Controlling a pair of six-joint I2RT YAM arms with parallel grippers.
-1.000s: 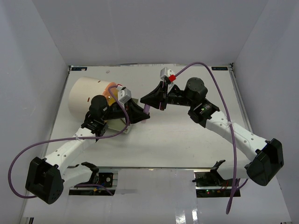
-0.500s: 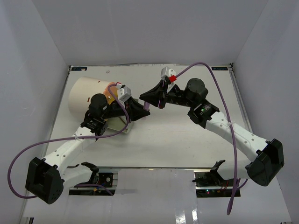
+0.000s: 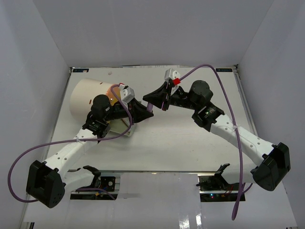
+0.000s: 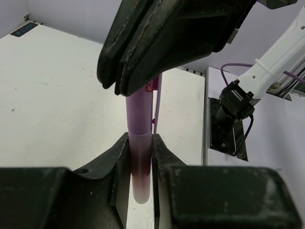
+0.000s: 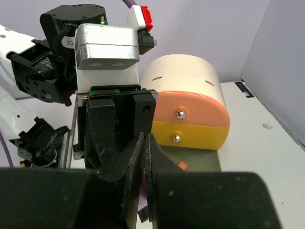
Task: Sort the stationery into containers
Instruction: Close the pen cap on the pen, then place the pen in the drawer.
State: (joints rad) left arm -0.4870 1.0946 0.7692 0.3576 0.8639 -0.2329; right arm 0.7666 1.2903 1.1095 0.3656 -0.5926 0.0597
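Note:
A purple pen hangs in the air between my two grippers, right of the container. My left gripper is shut on one end of it; in the left wrist view the pen stands between the left gripper's jaws. My right gripper is shut beside the other end, seen above in the left wrist view. In the right wrist view a sliver of purple pen shows behind the right gripper's fingers. The cream cylinder container lies at the left with its orange face towards me.
Below the orange section is a yellow drawer front with a silver knob. An olive drawer is pulled open under it, with a small orange item inside. The white walls enclose the table. Purple cables trail from both arms.
Both grippers, close together at the pen, have edged slightly towards the far side. Nothing was let go or taken.

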